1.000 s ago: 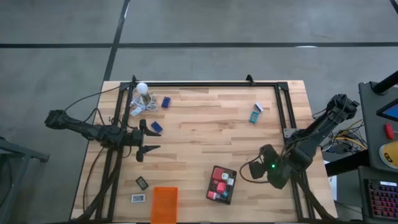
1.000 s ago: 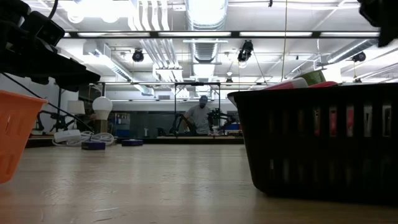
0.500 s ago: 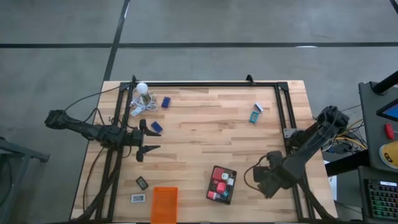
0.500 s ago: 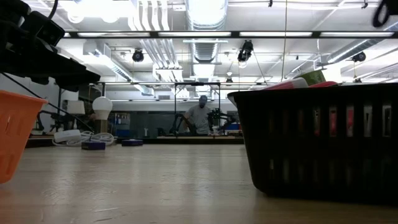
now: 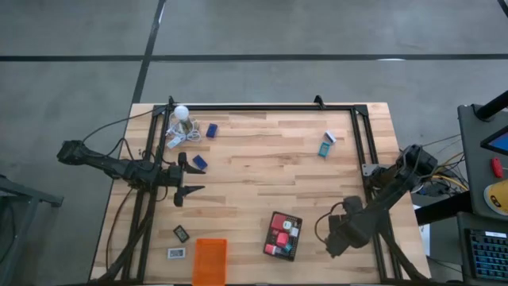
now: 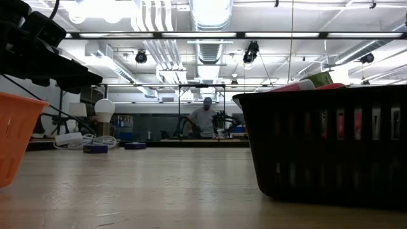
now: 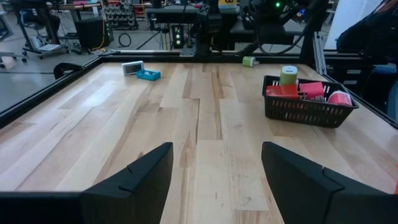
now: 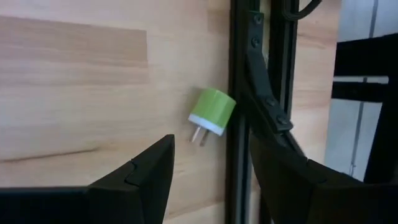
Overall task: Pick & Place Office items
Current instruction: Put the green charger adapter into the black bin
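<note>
A green-and-white plug [image 8: 211,112] lies on its side on the wood beside the black frame rail [image 8: 239,93], just ahead of my right gripper [image 8: 211,186], which is open, tipped down over the table's near right part [image 5: 332,242] and touches nothing. The black tray [image 5: 283,235] to its left holds red, pink and green items. Two dark blue blocks [image 5: 212,130] [image 5: 198,162] and a teal-and-white box [image 5: 326,145] lie on the table. Small black and white rectangles [image 5: 181,233] [image 5: 175,253] lie near left. My left gripper [image 5: 194,176] waits open at the left edge, empty.
An orange tray [image 5: 209,260] stands at the near edge, left of the black tray. A white bulb with cables [image 5: 182,113] sits in the far left corner. A black frame [image 5: 262,107] runs round the table. A person [image 6: 203,121] shows far off in the room.
My right gripper has tipped from nearly level to steeply down and has sunk toward the table's near edge, leaving the low view's upper right corner. The left arm and all items have kept still.
</note>
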